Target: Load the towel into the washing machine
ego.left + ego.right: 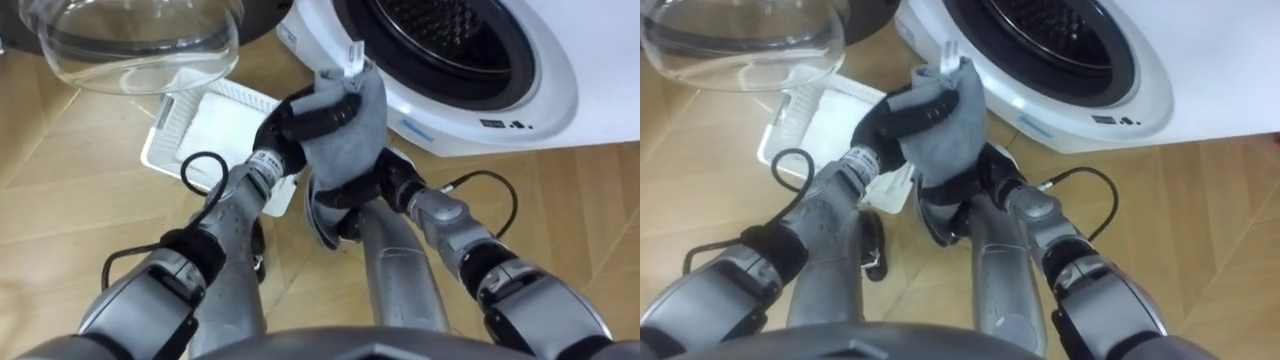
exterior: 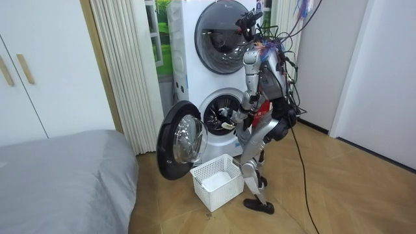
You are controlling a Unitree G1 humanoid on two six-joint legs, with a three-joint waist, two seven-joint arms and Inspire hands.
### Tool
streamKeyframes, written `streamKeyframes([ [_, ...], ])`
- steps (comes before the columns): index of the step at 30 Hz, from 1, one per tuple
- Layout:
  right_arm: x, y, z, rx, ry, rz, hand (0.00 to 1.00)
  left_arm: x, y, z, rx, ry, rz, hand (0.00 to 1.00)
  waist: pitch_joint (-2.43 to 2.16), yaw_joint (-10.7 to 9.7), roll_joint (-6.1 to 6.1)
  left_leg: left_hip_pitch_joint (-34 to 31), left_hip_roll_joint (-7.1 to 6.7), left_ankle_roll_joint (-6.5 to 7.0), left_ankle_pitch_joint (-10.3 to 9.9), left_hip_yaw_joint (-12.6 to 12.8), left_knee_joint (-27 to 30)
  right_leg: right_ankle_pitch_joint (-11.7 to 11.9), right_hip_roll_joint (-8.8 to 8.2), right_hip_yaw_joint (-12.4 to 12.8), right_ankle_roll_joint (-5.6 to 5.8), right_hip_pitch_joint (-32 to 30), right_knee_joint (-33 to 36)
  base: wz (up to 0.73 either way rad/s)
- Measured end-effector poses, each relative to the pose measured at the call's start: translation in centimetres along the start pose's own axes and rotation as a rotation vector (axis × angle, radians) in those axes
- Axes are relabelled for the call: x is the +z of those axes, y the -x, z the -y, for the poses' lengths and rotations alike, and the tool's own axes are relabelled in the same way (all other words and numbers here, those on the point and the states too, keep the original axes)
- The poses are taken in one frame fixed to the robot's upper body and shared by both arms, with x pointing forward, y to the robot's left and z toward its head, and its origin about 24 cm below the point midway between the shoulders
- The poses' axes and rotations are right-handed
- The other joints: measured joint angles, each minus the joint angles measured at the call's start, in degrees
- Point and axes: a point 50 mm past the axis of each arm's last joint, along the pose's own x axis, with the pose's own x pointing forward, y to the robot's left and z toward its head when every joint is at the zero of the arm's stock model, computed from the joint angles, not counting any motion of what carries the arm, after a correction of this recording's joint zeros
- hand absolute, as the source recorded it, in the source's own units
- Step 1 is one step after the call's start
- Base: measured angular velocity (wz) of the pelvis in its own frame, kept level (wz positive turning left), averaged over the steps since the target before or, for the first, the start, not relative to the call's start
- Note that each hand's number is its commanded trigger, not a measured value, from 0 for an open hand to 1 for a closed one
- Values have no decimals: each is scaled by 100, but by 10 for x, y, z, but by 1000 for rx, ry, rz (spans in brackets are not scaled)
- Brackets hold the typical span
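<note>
Grey towel status? —A

Off the floor, bunched between both hands just in front of the lower washing machine, below its open port. Not in the drum yet. —B

Grip? —A

Left hand curled round the top of the bundle, right hand still open, closing on the lower fold. My read: a two-point hold will stop loose ends dragging on the port rim. —B

Clearance? —A

Door swung wide to the robot's left, out of the path. Basket on the floor by the door, beside the left arm, apart from the towel. Port is wide next to the bundle, and the low front lip is the edge to clear. Likely needs a lift and a push forward, then release. Risk: a trailing corner snags on the lip. —B
</note>
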Motion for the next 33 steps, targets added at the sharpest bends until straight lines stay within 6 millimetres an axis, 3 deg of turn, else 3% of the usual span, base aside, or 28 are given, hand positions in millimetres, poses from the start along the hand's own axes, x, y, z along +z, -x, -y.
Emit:
streamKeyframes([
  [9, -1, 0, 1, -4, -27, -7, 100, -1, 0, -2, 31, 174, 28, 100, 3, 238, 6, 162, 2, -3, 2, 5, -89, -1, 14, -21, 0, 163, -83, 1],
  [16, -6, 2, 1, -7, -37, -19, 100, -1, 2, -6, 55, 250, 46, 100, 4, 246, 12, 168, 2, -7, 14, -1, -119, -1, 2, -22, 0, 164, -97, 0],
  [17, -6, 2, 0, -5, -36, -19, 100, -1, 2, -7, 58, 259, 47, 83, 4, 243, 13, 169, 2, -8, 15, -1, -122, -1, 2, -23, 0, 165, -99, 0],
  [18, -7, 3, 0, -3, -37, -21, 100, -1, 3, -7, 64, 268, 49, 55, 3, 241, 14, 171, 2, -10, 17, -1, -131, -1, 4, -23, 0, 164, -103, 0],
  [19, -9, 3, -1, -2, -39, -24, 100, -2, 3, -8, 67, 272, 44, 0, 2, 242, 16, 181, -4, -15, 23, -2, -150, -1, 3, -22, 0, 170, -112, 0],
  [27, -14, 5, 3, -24, -72, -42, 100, -4, 5, -8, 67, 290, 48, 0, -3, 273, 103, 286, -55, -30, 62, 0, -271, 0, -1, -27, 1, 275, -195, 1],
  [30, -23, 8, 9, -73, -82, -82, 100, -5, 6, -7, 67, 201, 23, 0, 4, 299, 170, 310, -82, -26, 84, -16, -310, 3, -16, -30, 6, 294, -212, 5],
  [33, -35, 13, 12, -128, -78, -123, 100, -10, 10, -10, 98, 68, -19, 0, 15, 451, 205, 361, -93, -29, 104, 25, -401, 2, -25, -9, 6, 310, -242, 0],
])
